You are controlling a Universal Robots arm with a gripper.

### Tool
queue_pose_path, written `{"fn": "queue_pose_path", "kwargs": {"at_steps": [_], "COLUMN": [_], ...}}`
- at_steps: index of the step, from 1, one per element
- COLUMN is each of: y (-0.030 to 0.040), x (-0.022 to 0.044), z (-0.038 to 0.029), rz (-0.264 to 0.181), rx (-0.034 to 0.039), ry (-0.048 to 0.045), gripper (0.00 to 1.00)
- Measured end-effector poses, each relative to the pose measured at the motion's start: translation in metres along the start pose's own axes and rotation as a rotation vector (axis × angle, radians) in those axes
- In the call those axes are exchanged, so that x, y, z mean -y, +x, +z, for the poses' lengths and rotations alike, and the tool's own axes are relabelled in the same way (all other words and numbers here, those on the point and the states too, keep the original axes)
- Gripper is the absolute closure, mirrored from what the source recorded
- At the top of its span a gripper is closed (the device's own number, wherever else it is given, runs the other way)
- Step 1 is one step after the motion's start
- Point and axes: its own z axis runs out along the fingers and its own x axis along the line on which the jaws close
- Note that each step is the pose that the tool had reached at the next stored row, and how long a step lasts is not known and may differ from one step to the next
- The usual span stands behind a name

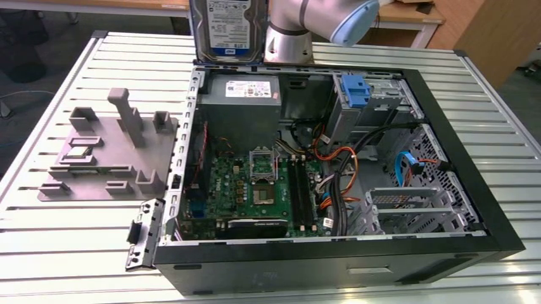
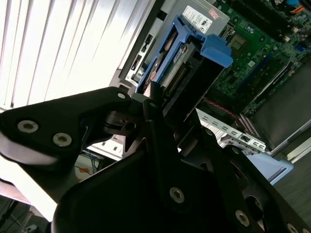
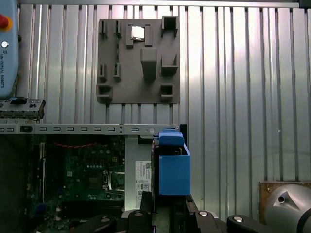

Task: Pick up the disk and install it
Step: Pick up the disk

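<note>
Arm (image 1: 289, 35) bent at the exterior view's top; gripper (image 2: 154, 96) clamped on the upright disk (image 2: 177, 73).

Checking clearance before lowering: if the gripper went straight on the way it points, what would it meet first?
Probably the power supply, at the edge of the case: the gripper holds the disk above it, pointing down. Depth is unclear.

Table (image 1: 68, 240): ribbed silver aluminium slats, lying below the gripper (image 3: 167, 211) and spreading out on every side of it. Strong glare whitens the slats in the second wrist view. Beyond the table, well apart from the gripper: light wooden desk (image 1: 414, 14), wooden cabinet (image 1: 498, 31), grey floor (image 1: 526, 95).
</note>
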Motion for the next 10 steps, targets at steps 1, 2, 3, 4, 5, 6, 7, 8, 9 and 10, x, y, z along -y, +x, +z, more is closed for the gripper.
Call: {"fn": "queue_pose_path", "kwargs": {"at_steps": [1, 2, 3, 4, 5, 6, 7, 8, 9, 10], "y": [0.0, 0.0, 0.0, 0.0, 0.0, 0.0, -0.0001, -0.0001, -0.0001, -0.0001], "x": [0.0011, 0.0022, 0.0033, 0.0043, 0.0052, 0.0063, 0.0076, 0.0092, 0.0111, 0.0133], "z": [-0.0001, -0.0001, -0.0002, -0.0002, -0.0003, -0.0002, -0.0003, -0.0003, -0.0004, -0.0004], "rz": [0.0, 0.0, 0.0, 0.0, 0.0, 0.0, 0.0, 0.0, 0.0, 0.0], "rx": [-0.0001, -0.0001, -0.0001, -0.0001, -0.0001, 0.0, 0.0, -0.0001, -0.0001, -0.0001], "ry": [-0.0001, -0.0001, -0.0001, -0.0001, -0.0001, 0.0, -0.0001, -0.0001, -0.0001, -0.0001], "gripper": [0.65, 0.65, 0.65, 0.65, 0.65, 0.65, 0.65, 0.65, 0.65, 0.65]}}
